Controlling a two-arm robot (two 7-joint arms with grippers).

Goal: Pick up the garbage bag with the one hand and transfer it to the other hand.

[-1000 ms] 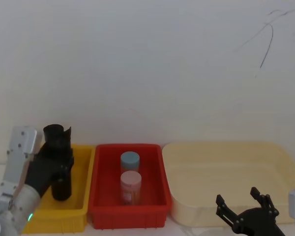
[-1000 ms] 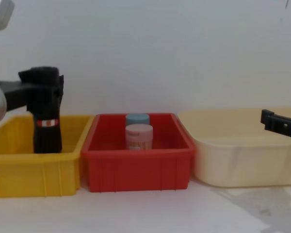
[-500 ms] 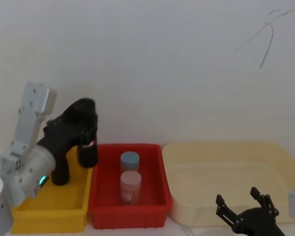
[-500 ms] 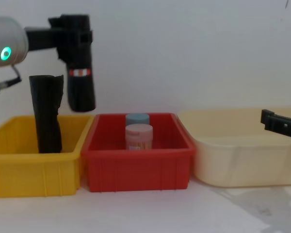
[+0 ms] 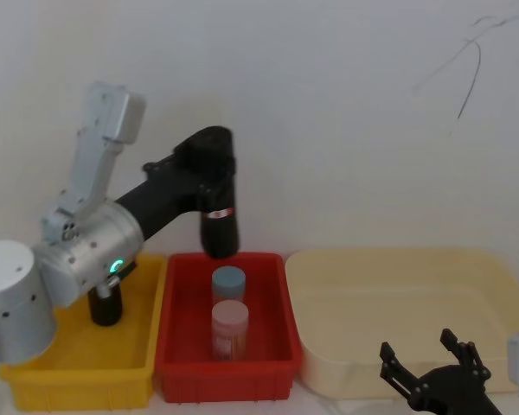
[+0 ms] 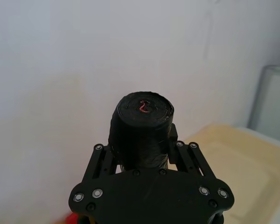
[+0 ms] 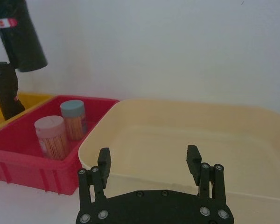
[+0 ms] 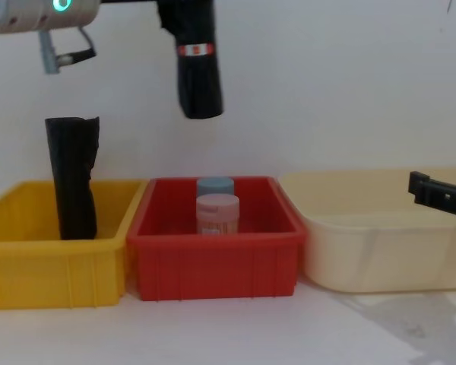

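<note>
"Handed over yet?"

"No, only the pickup looks done. The left gripper (image 5: 212, 177) is clamped on the garbage bag (image 5: 219, 229), high above the red bin (image 5: 242, 373). The right gripper (image 5: 432, 359) sits low, fingers apart, and seems well apart from it."

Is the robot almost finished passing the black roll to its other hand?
About halfway. Picking up looks done: the left gripper is shut on the garbage bag, holding it in the air above the red bin. The handover is left: the right gripper is open, low by the cream tub.
</note>
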